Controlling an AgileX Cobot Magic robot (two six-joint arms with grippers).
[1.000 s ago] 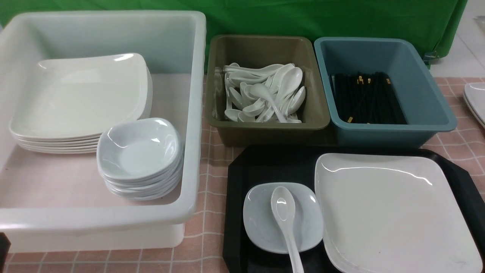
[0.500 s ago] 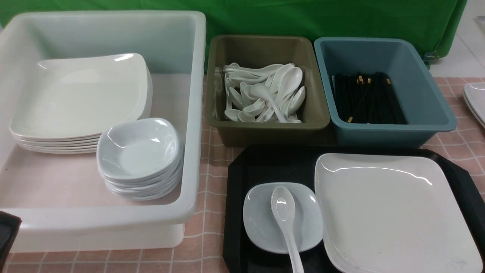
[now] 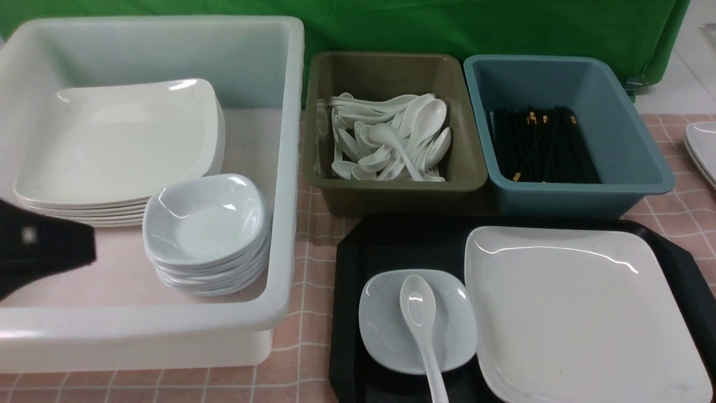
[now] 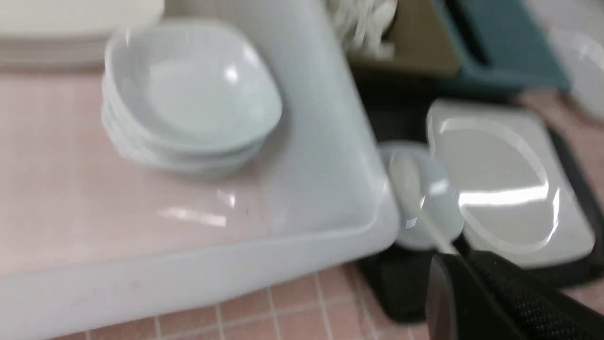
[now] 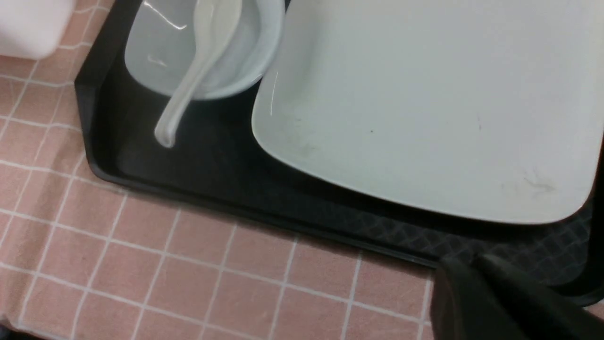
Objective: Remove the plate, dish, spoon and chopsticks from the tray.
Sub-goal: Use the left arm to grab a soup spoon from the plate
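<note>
A pink checked cloth (image 3: 313,268) is spread over the table (image 3: 685,215). On it are set a white tub (image 3: 288,168), an olive tub (image 3: 391,193), a blue tub (image 3: 559,198), the black tray (image 3: 347,291) and, far right, white crockery (image 3: 703,148).

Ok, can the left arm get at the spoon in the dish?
Probably yes: the spoon lies uncovered in the dish, handle pointing toward the robot. The left gripper, shut, is up near the white tub, whose wall stands between it and the tray; it would need to open.
</note>
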